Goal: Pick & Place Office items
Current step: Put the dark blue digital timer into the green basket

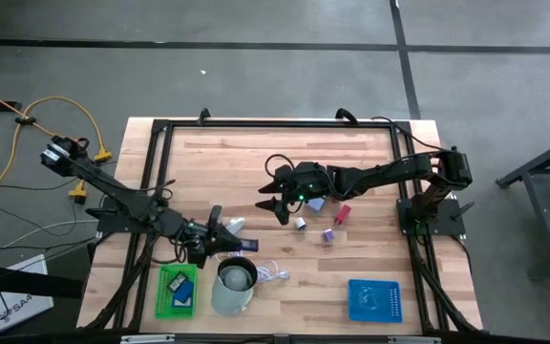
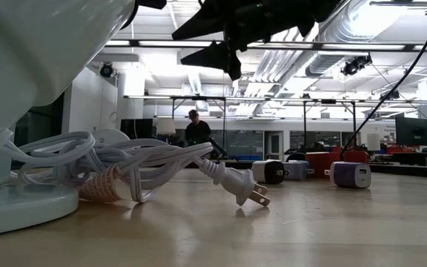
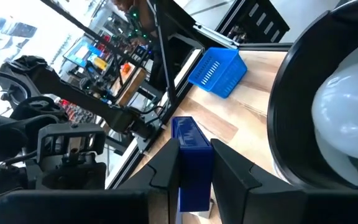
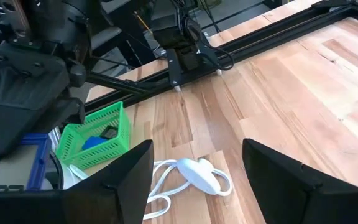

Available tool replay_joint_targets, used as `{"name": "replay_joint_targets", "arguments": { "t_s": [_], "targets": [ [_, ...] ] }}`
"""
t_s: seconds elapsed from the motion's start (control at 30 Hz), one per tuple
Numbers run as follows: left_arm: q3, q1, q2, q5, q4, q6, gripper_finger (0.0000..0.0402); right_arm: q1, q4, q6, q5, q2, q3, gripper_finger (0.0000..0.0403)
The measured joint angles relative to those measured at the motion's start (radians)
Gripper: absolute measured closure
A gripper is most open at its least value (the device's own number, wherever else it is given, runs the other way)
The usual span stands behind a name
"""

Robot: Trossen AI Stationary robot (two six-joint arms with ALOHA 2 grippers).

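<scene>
A dark blue block [image 3: 190, 134], one of the office items, sits between the fingers of my left gripper [image 3: 194, 150], just beyond the far rim of the pale cup [image 1: 234, 284]. My right gripper [image 1: 271, 189] hangs open over the table's middle with nothing between its fingers. Near it on the wood lie a blue-white piece [image 1: 315, 204], a red one [image 1: 342, 212], a white one [image 1: 300, 223] and a purple one [image 1: 328, 234]. The green tray [image 1: 164, 304] holds a blue item [image 1: 181, 284]. My left gripper pinches the blue block's two broad sides [image 3: 194, 177] between its two fingers. The fingers come nearly level from the table's left. The block's far end [image 3: 185, 124] sticks out past the fingertips, and the block is lifted clear of the table.
A white coiled cable [image 2: 117, 167] with its plug [image 2: 237, 187] lies beside the cup's base. A blue tray [image 1: 375, 299] stands at the near right. The black frame [image 1: 275, 122] runs round the table's edges. Bare wood lies at the far left [image 1: 208, 162].
</scene>
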Motion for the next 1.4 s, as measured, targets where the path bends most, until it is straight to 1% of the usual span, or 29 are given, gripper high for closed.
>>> {"name": "replay_joint_targets", "arguments": {
  "t_s": [0.1,0.5,0.7,0.8,0.93,1.07,1.17,1.27,1.4],
  "targets": [
    [0.000,-0.015,0.000,-0.025,0.000,0.000,0.0338,0.001,0.000,0.000,0.000,0.000,0.000,0.0169],
    [0.000,-0.023,-0.001,-0.028,0.006,-0.007,0.0338,0.001,0.000,0.000,-0.001,0.000,0.000,0.0169],
    [-0.001,-0.028,-0.097,-0.030,-0.054,0.041,0.0338,0.001,0.000,0.000,-0.001,0.000,0.000,0.0169],
    [-0.001,-0.050,-0.162,-0.054,-0.101,0.031,0.0338,0.001,0.000,0.000,-0.001,0.000,0.000,0.0169],
    [-0.001,-0.122,-0.243,-0.108,-0.180,-0.021,0.0338,0.001,0.000,0.000,-0.001,0.000,0.000,0.0169],
    [-0.001,-0.239,-0.294,-0.256,-0.258,-0.056,0.0338,0.001,0.000,0.000,-0.001,0.000,0.000,0.0169],
    [-0.001,-0.338,-0.319,-0.344,-0.302,-0.085,0.0338,0.001,0.000,0.000,-0.001,0.000,0.000,0.0169],
    [-0.001,-0.442,-0.331,-0.384,-0.345,-0.118,0.0338,0.001,0.000,0.000,-0.001,0.000,0.000,0.0169],
    [-0.001,-0.563,-0.332,-0.409,-0.352,-0.128,0.0338,0.001,0.000,0.000,-0.001,0.000,0.000,0.0169]
  ]
}}
